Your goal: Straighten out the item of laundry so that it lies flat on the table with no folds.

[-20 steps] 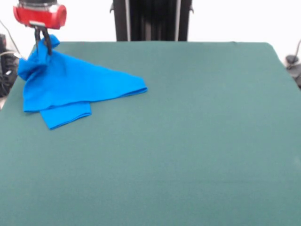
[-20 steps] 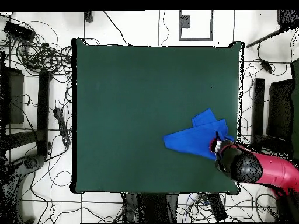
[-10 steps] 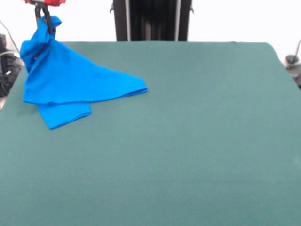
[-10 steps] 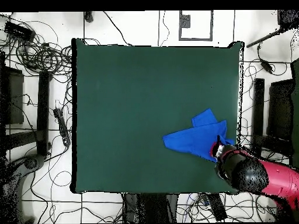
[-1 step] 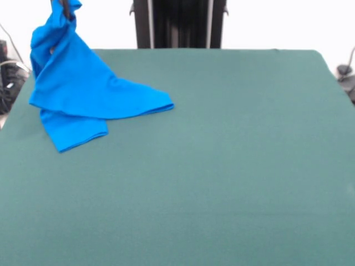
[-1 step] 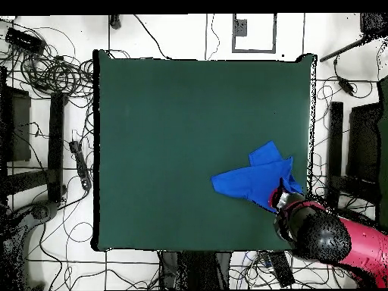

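Laundry first: though the green table (image 5: 233, 166) is by far the biggest thing in sight, what matters on it is the bright blue T-shirt (image 5: 83, 94), bunched toward one corner of the table top. In the front view one end of the shirt is drawn up off the felt into a narrow, twisted peak that runs out of the top of the frame, well above the table's far edge. From that peak the cloth fans down to the table, with a long pointed flap reaching toward the table's middle and a shorter doubled layer sticking out below it toward the near side. The fabric is folded over itself in several layers; a small round greyish-brown mark shows among the folds.

From overhead the red and black arm (image 6: 341, 239) sits over the table's corner, its round head covering the shirt's lifted end.

Smallest of all, the gripper (image 5: 65, 5) shows only as a dark sliver at the top of the front view, pinching the peak of the shirt, its jaws pressed together on the gathered cloth.
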### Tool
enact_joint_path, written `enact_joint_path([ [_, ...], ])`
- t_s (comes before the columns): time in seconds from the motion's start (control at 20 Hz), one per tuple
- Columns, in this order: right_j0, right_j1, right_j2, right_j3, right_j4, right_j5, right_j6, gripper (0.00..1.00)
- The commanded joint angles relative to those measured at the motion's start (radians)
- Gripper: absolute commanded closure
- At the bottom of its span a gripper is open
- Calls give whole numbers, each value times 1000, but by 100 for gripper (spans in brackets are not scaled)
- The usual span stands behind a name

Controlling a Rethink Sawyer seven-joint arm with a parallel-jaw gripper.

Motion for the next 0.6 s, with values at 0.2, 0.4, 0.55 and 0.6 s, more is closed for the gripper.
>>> enact_joint_path([
  [0.2,94,-145,85,183,158,156,-27,100],
  [0.4,121,-194,72,213,213,171,-24,100],
  [0.55,156,-201,52,217,220,161,6,100],
  [0.6,169,-202,45,218,222,157,18,100],
])
